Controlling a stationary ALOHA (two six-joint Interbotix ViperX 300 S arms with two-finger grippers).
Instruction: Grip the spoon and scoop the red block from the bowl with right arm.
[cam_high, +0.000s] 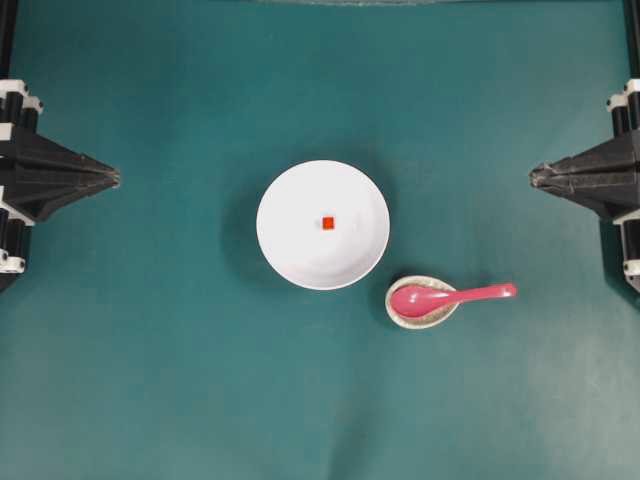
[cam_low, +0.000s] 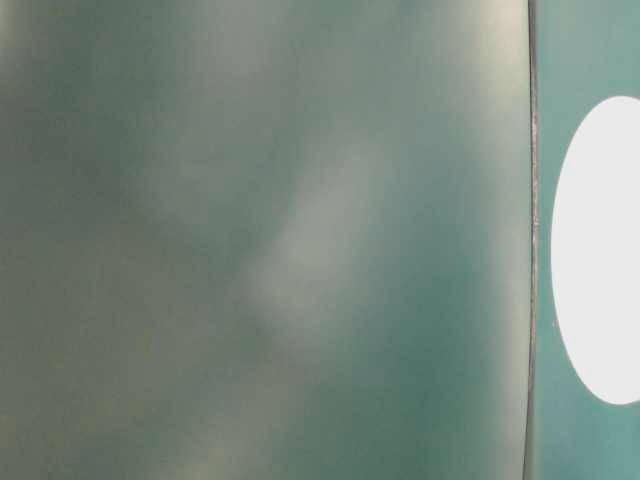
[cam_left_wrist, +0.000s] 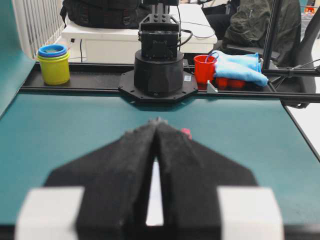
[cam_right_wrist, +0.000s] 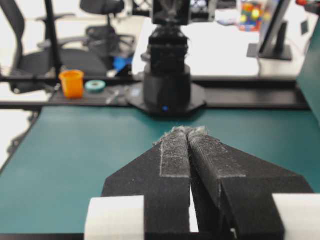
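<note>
The work surface was a teal-green table mat (cam_high: 150, 380), bare apart from the items at its centre. Beyond the table, the wrist views showed office chairs (cam_right_wrist: 45, 55), a stack of yellow and blue cups (cam_left_wrist: 53, 64), a red cup (cam_left_wrist: 203, 69) beside a blue cloth (cam_left_wrist: 240, 67), and an orange cup (cam_right_wrist: 72, 83).

The bowl (cam_high: 290, 250), white and round, sat at mid-table with the red block (cam_high: 328, 222) lying alone near its middle. Just beside it, lower right in the overhead view, a small cream dish (cam_high: 400, 315) held the scoop of the spoon (cam_high: 445, 296); the handle projected over the rim toward the right arm.

The left gripper (cam_high: 113, 179) and right gripper (cam_high: 535, 177) were both clenched on nothing, well apart from the bowl at opposite table edges.
</note>
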